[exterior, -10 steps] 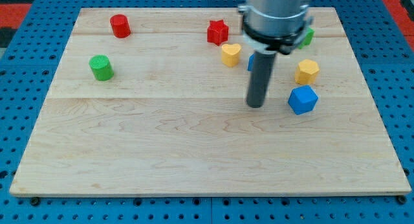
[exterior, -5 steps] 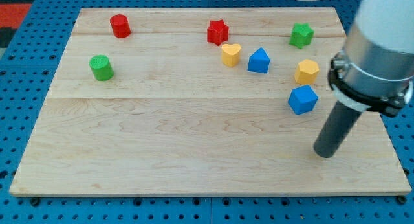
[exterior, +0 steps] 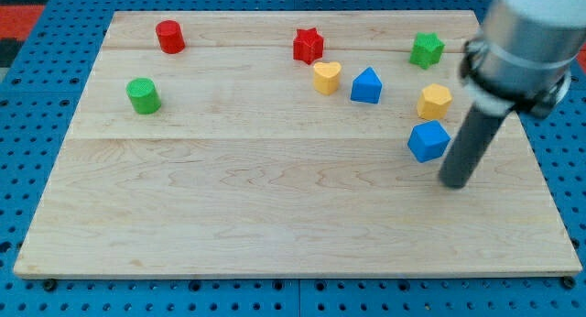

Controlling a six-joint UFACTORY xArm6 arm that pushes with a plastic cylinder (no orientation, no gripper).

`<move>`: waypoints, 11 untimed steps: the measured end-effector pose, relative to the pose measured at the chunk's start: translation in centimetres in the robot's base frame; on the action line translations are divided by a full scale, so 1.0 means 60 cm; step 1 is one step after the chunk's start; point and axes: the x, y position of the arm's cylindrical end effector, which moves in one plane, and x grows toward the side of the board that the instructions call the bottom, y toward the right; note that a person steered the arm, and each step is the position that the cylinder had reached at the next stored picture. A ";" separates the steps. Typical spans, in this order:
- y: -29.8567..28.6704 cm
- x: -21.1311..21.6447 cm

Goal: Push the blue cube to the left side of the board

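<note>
The blue cube (exterior: pixel 428 140) sits on the wooden board (exterior: pixel 275 207) at the view's right, just below a yellow hexagonal block (exterior: pixel 435 101). My tip (exterior: pixel 453 182) rests on the board just to the right of and below the blue cube, a small gap away from it. The dark rod rises from the tip up to the grey arm at the view's top right.
A blue triangular block (exterior: pixel 366 85) and a yellow heart block (exterior: pixel 326 77) lie left of the yellow hexagon. A red star (exterior: pixel 309 45) and a green star (exterior: pixel 426 49) lie near the top. A red cylinder (exterior: pixel 169 36) and a green cylinder (exterior: pixel 143 95) stand at the left.
My tip swung from left of the blue cube around to its lower right, then moved up closer to the cube. No block has moved.
</note>
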 end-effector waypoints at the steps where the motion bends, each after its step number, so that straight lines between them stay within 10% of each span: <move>1: -0.005 0.013; 4: 0.247 -0.132; 11: -0.197 -0.178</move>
